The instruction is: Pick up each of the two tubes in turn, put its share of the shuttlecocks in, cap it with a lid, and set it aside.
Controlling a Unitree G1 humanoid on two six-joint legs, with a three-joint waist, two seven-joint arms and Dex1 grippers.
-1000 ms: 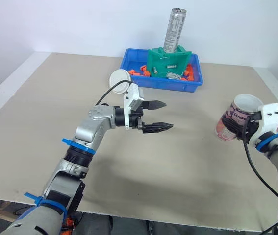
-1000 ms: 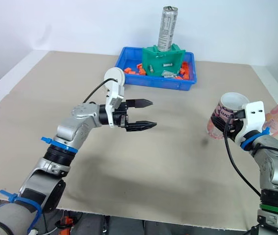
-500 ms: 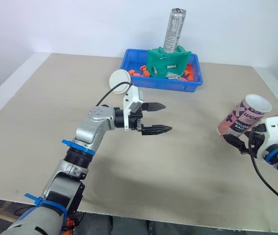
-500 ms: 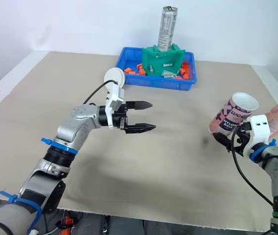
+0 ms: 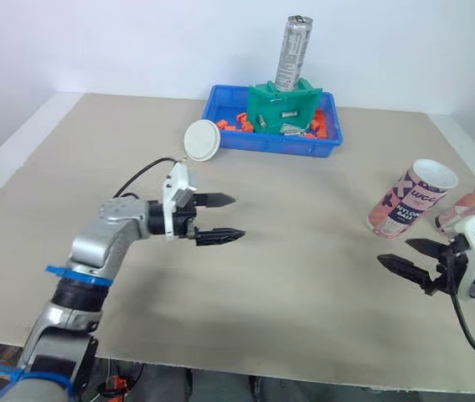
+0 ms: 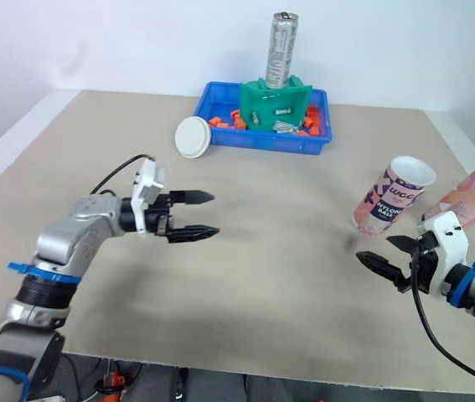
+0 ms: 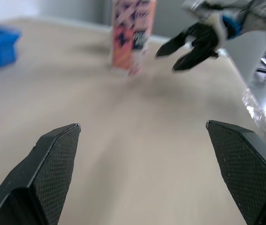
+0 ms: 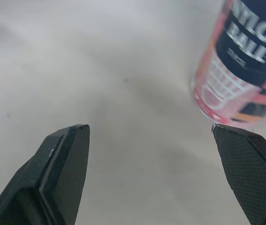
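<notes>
Jaws of both grippers gape empty: left gripper (image 5: 239, 216) over the beige worktop (image 5: 304, 285), right gripper (image 5: 394, 251) near the pink patterned cardboard tube (image 5: 410, 199). That tube stands mouth-up by the worktop's right edge.

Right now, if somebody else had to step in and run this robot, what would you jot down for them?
Left gripper: open, empty, hovering over the middle of the table.
Right gripper: open, empty, close to the near tube but not touching it.
Things: the near tube stands on the table, top open, no lid. The second tube stands upright at the table's right edge, also uncapped. A white lid lies beside the blue bin.
Done: neither tube is capped. I cannot tell whether either is filled.
Left: fill where needed, cap both tubes, set each aside.
</notes>
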